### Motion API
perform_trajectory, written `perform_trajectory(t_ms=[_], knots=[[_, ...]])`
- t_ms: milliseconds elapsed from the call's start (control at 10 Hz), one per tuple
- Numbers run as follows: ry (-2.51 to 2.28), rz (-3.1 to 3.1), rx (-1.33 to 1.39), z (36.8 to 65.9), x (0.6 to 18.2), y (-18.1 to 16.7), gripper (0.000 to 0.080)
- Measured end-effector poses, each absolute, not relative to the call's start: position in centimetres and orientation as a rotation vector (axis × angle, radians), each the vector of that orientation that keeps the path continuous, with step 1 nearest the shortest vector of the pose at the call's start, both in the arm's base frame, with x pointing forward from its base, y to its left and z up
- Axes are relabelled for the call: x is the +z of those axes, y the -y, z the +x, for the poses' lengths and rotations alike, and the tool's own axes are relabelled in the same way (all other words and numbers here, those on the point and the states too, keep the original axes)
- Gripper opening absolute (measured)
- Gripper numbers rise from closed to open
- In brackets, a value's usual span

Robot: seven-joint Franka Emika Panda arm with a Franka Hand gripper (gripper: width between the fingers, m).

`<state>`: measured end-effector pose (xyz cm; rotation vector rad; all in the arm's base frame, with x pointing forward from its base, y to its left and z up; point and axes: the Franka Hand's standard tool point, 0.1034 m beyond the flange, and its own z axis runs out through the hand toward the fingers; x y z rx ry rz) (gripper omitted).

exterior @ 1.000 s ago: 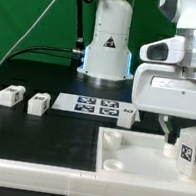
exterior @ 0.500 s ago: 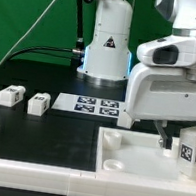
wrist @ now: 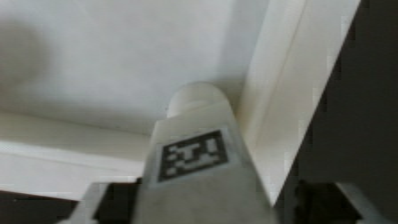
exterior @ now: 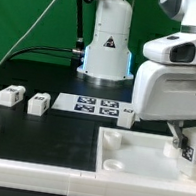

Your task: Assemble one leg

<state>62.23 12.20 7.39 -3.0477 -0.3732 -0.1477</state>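
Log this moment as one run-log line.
phase: pre-grasp | pincer: open, straddling the leg | leg: standing in white tray part | other legs: apart, exterior view's left

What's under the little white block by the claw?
The big white tray lies under the leg. The spot right beneath is covered by the leg itself, so I cannot tell if they touch.

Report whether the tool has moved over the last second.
Yes. The tool turned in place, without shifting sideways.
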Motion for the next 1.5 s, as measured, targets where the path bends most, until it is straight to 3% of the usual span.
perform_trajectory(t_ms=[100,500,1100,1500], knots=[[0.373,-3.048,-0.148,62.23,7.39,-12.18,0.0292],[0.315,-3.052,-0.147,62.24,7.39,-12.18,0.0292],[-1.147,-2.77,-0.084,62.43,7.25,-11.84,0.0294],[-1.624,-2.507,-0.011,62.23,7.18,-12.23,0.0294]])
